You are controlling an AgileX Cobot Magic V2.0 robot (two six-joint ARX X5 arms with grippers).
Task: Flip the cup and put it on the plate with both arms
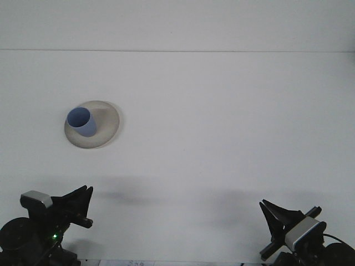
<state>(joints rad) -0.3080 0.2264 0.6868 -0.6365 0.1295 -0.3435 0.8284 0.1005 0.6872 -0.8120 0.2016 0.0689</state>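
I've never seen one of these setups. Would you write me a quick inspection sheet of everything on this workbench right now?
Surface: white table, plain, no marks seen.
Job's things: blue cup stands mouth-up on the beige plate, towards its left side.
Clutter: nothing seen.
Grippers: left gripper and right gripper sit low at the near edge, both closed and empty, far from the cup.
Cables: a black cable at the right gripper.
Surroundings: pale wall behind the table; nothing else seen.
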